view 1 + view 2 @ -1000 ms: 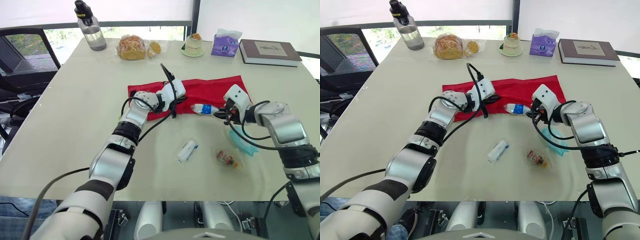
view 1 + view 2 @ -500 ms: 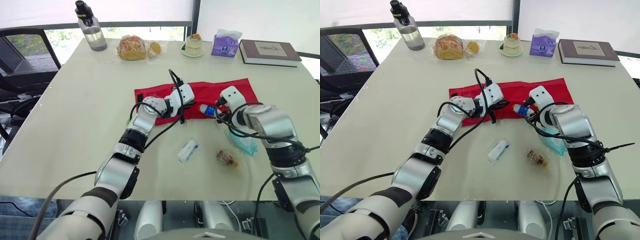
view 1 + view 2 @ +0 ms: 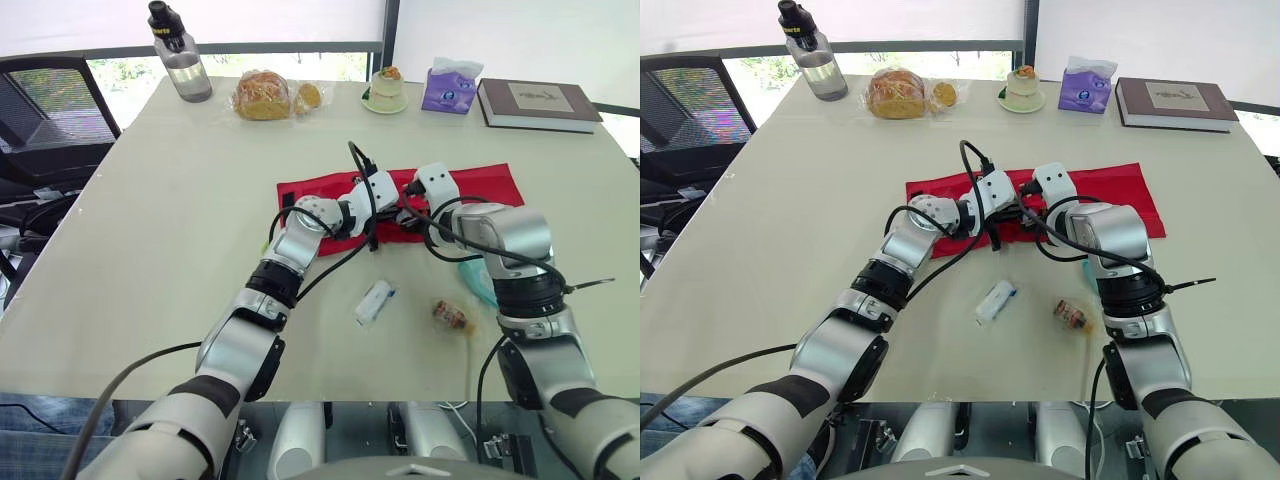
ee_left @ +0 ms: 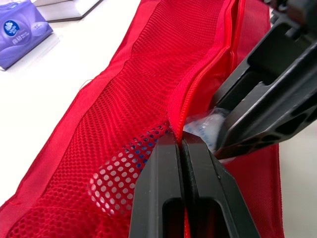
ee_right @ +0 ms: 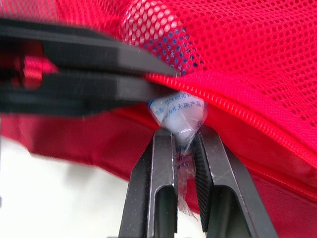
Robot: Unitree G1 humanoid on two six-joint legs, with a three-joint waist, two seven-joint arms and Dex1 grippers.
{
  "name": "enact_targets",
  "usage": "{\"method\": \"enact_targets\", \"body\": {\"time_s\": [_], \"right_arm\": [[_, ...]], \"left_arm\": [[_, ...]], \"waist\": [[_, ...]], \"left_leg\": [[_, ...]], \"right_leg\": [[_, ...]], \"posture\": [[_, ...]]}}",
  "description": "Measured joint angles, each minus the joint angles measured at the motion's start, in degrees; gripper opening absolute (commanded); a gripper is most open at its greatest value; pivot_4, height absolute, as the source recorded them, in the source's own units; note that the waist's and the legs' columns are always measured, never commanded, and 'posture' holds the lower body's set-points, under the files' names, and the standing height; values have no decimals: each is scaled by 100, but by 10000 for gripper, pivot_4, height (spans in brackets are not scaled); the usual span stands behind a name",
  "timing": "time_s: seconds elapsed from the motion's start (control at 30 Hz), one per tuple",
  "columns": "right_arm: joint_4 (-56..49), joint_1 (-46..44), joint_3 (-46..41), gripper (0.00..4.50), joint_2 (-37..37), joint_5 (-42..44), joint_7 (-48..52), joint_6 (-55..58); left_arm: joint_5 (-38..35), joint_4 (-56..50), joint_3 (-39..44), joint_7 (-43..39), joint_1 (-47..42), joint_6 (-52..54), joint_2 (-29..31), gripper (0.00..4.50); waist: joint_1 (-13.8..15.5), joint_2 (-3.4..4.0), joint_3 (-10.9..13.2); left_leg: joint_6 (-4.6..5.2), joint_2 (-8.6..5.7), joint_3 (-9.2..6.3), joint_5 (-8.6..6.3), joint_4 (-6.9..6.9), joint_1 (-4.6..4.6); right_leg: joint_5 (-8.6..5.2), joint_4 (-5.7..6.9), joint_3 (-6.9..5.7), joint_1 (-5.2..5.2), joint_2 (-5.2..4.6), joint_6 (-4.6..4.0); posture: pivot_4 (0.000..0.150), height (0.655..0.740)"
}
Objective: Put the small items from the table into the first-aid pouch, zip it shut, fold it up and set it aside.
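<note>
Beige table (image 3: 170, 200), head views: red mesh pouch (image 3: 480, 185) lying flat across the middle, long axis side to side. Bottle (image 3: 180, 55), bread (image 3: 263, 95), tissue pack (image 3: 448, 88) and book (image 3: 540, 103) sit along the far edge, well apart from the work. Left gripper (image 3: 383, 196) and right gripper (image 3: 412, 192) meet just beside each other at the pouch's near edge, around the middle of its length. My left forearm reaches straight out to it. My right arm is bent sharply inward at the elbow, so the wrist points across toward my left. Loose on the table, nearer me than the pouch: white tube (image 3: 376, 300), small wrapped item (image 3: 452, 315), teal item (image 3: 478, 282). Left wrist view: my left fingers (image 4: 163, 198) are closed flat on the pouch's zip lip, holding it raised off the lower layer, and the right gripper sits just beside, at the gap. Right wrist view: my right fingers (image 5: 158, 168) are pinched on the tail of a clear sachet (image 5: 177, 113) with blue print. Its long axis runs on from my fingers, and its head end is tucked under the lifted lip, with mesh above. Judgement: the opening lies dead ahead, so the next move is a push along that axis with the right arm, then release, with the left hold kept raised.
</note>
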Motion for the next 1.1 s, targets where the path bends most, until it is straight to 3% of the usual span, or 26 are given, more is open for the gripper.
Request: {"method": "enact_targets", "body": {"time_s": [0.23,0.27,0.53,0.63,0.77,0.93,1.1], "right_arm": [[-334,229,5,41288,-281,266,97,-192],[-392,289,38,43877,-376,318,160,-211],[-1040,1090,450,43877,-1658,718,1248,-1138],[-1146,1393,465,43877,-1987,859,1775,-1973],[-855,1761,493,27773,-2338,760,2155,-3132],[-428,1843,624,1510,-2363,541,2253,-4019],[108,1830,966,582,-2276,58,2201,-4929]], "left_arm": [[-82,24,-4,-30,18,5,18,0],[-111,25,-3,-48,21,5,14,0],[-305,114,89,-38,14,74,-22,0],[-350,161,87,-109,12,29,-1,0],[-397,297,88,-204,8,-98,40,0],[-464,391,101,-337,8,-241,33,0],[-522,485,101,-369,8,-310,34,0]], "waist": [[-2,1,0],[1,1,0],[-16,1,0],[-20,1,0],[-7,0,0],[-11,0,0],[-5,0,0]], "left_leg": [[0,0,0,0,-4,0],[0,0,0,0,-4,-1],[0,0,0,0,-6,-5],[0,1,-1,0,-7,-3],[0,0,6,0,-3,-3],[0,1,3,0,-4,-1],[0,0,7,0,-3,-2]], "right_leg": [[0,-2,0,-1,0,0],[0,-2,0,-2,0,0],[-1,-9,1,-4,1,1],[-1,-8,1,-4,3,1],[-1,-11,5,-3,2,2],[-1,-9,5,-3,4,1],[-1,-11,7,-3,3,2]], "posture": [[1500,7400],[1500,7400],[1500,7400],[1500,7400],[1500,7400],[1500,7400],[1500,7400]]}}
